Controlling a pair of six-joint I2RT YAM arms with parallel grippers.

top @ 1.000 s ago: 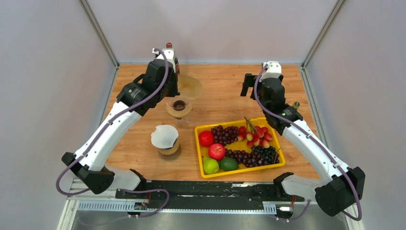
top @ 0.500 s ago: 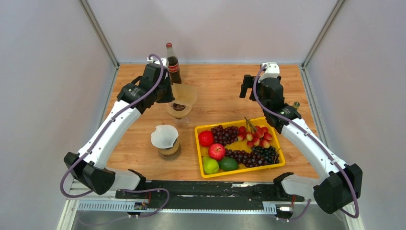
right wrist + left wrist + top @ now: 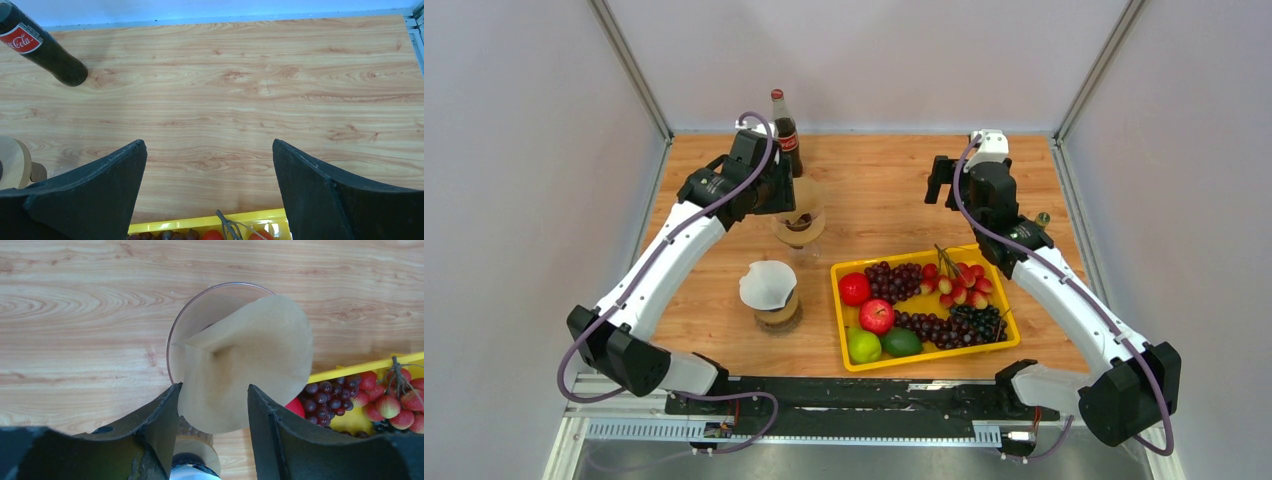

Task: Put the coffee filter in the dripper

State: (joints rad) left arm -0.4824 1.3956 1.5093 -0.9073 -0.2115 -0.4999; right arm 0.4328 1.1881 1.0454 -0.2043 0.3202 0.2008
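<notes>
At the near edge of the table [image 3: 879,205], just beyond the arm bases, a yellow tray [image 3: 924,358] sits right of centre, holding apples, limes, grapes and strawberries. Left of it, a stack of white paper filters [image 3: 767,284] stands on a wooden holder [image 3: 780,316].

Farther back on the left stands the glass dripper [image 3: 197,307], with the brown coffee filter [image 3: 250,350] lying in its mouth. The paper cone sits tilted, its far-right edge overhanging the rim and the left part of the glass uncovered. The left gripper [image 3: 214,390] hangs directly above, its jaws parted about halfway. The filter's near edge lies in the gap between the two fingers, not pinched flat; whether the pads touch the paper cannot be told.

To the right, at about the same depth, the right gripper [image 3: 208,142] hovers over bare wood beyond the tray, spread wide and holding nothing.

Against the far-left edge, behind the dripper, stands a dark cola bottle [image 3: 784,140] with a red cap.
</notes>
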